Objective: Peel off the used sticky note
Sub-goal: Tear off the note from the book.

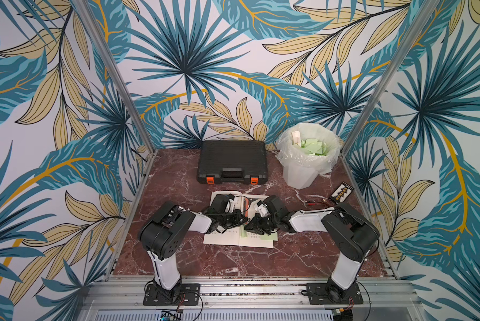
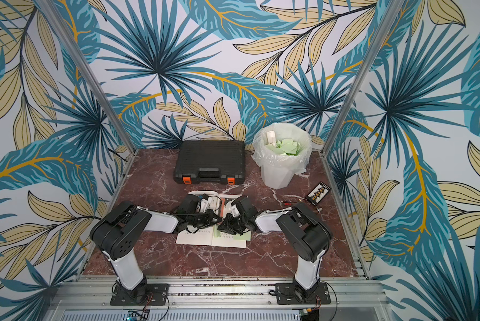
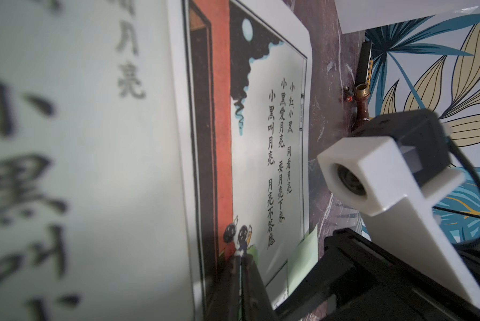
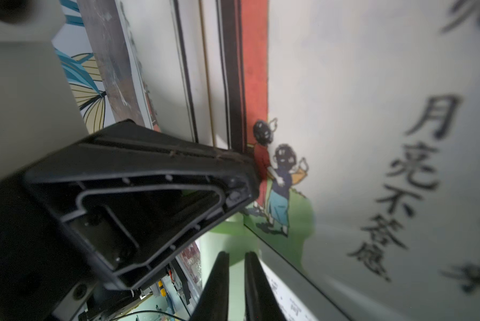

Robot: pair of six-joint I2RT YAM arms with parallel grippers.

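Note:
An open picture book (image 1: 224,239) (image 2: 194,239) lies on the marble table, with both grippers meeting over its gutter. My left gripper (image 1: 244,219) (image 3: 241,278) is shut and empty, its tips pressed on the printed page. Its finger (image 4: 149,191) shows as a black frame in the right wrist view. My right gripper (image 1: 248,225) (image 4: 237,280) faces it, jaws drawn to a thin slit on a pale green sticky note (image 4: 233,241) (image 1: 243,234) by the gutter. Another green note (image 3: 302,258) (image 1: 269,238) sticks out at the right page's edge.
A black tool case (image 1: 233,162) sits behind the book. At the back right stands a white lined bin (image 1: 308,166) holding several green notes. A small black card (image 1: 341,191) and a red-handled tool (image 1: 316,202) lie at the right edge.

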